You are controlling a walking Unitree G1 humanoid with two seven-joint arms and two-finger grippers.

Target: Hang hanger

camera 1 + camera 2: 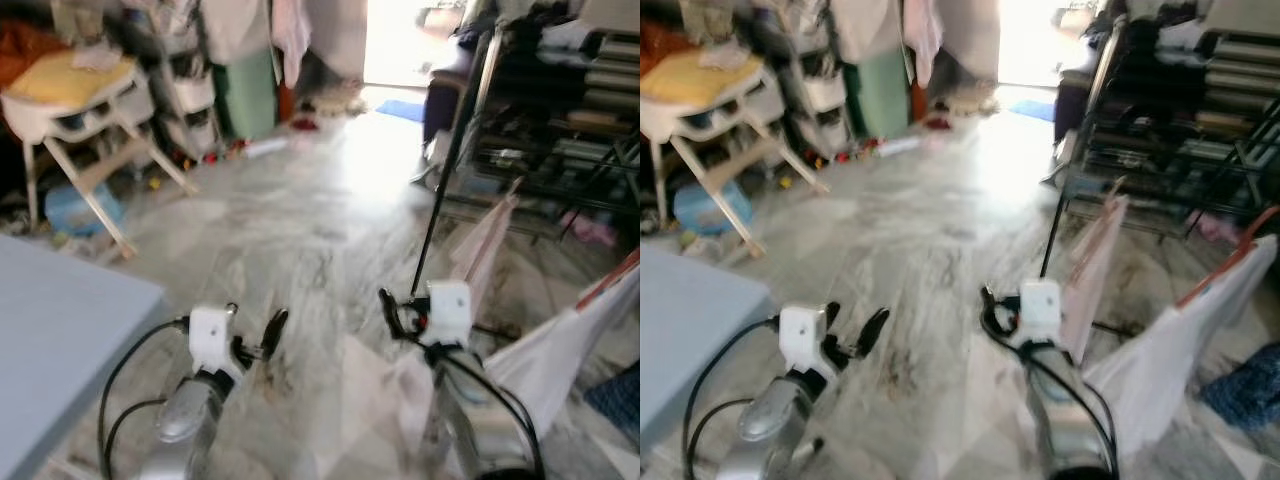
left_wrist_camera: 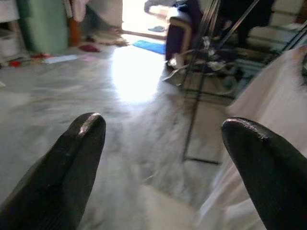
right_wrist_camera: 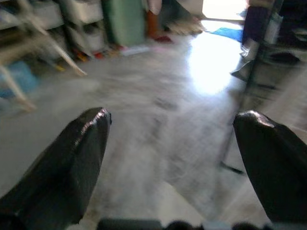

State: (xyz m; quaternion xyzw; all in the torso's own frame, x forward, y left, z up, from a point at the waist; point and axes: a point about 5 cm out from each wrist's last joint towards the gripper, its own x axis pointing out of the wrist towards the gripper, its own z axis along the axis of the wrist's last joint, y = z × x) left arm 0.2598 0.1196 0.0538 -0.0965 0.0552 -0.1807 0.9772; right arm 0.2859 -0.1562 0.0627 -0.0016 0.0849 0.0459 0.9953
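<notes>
**Left claw** (image 1: 255,322): Your left arm is raised forward at low height over the marble floor (image 1: 300,220). The fingers (image 2: 72,163) are spread wide with nothing between them. Likely held this way so it is ready to take something.

**Right claw** (image 1: 395,312): This one is level with its partner and also gaping and empty. It points toward the foot of the black rack pole (image 1: 450,170). It sits just beside the draped laundry, so I judge it the better placed of your two for a first reach.

**Hanger** (image 1: 1230,265): You can see a thin orange-red bar along the upper edge of a white cloth (image 1: 560,350), on your right and past the right arm. I take this for the hanger, though blur leaves its hook and shape unclear. It looks threaded into the cloth and leaning, not hung on any rail. Neither claw touches it.

**Pale pink cloth** (image 1: 485,240): It is draped near the pole, between the right claw and the white cloth. It may get in your way.

**Dark shelving** (image 1: 560,130): It stands behind the laundry, stacked with folded goods.

**High chair** (image 1: 75,95): White with a yellow seat, it stands far left, well apart from the work.

**Grey-blue surface** (image 1: 60,330): This sits near left, beside your left arm, and its kind is uncertain.

**Status**: The hanging has not begun. You must first turn right and grasp.
</notes>
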